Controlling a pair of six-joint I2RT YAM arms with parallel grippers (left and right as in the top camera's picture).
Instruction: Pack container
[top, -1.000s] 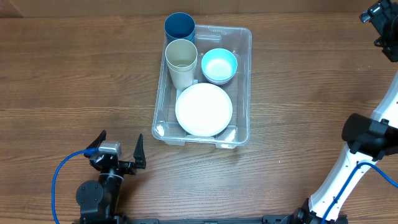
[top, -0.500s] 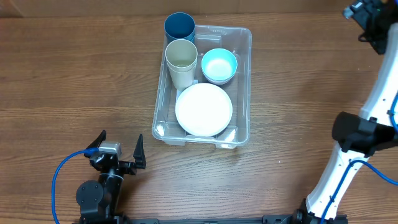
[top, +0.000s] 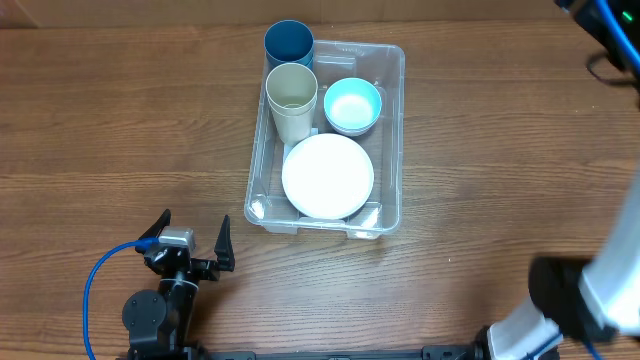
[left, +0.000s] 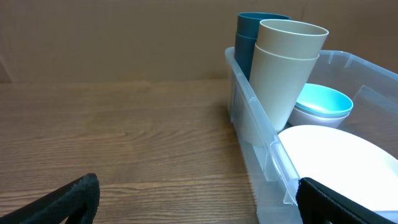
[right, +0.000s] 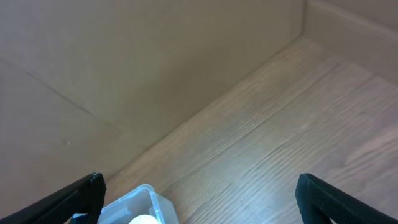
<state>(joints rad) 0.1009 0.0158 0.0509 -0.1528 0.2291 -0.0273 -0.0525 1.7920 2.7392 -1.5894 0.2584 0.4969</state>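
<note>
The container (top: 392, 130) is a large clear bin in the middle of the table. In it lie a white plate (top: 328, 176) and a light blue bowl (top: 352, 104), and a beige cup (top: 291, 92) stands upright. A dark blue cup (top: 289, 42) stands at its far left corner; I cannot tell if it is inside the wall. My left gripper (top: 195, 232) rests open and empty near the front edge, left of the bin's near corner (left: 273, 168). My right gripper (right: 199, 199) hangs open and empty high over the far right, with the bin well off to its left.
A blue cable (top: 100, 275) loops beside the left arm's base. A brown board wall (right: 124, 74) closes off the back of the wooden table (top: 120, 130). The right arm's white links (top: 590, 300) rise along the right edge.
The right arm has swung up and toward the far right corner, its gripper now blurred at the frame's edge. The left arm and the things in the bin have not moved.
</note>
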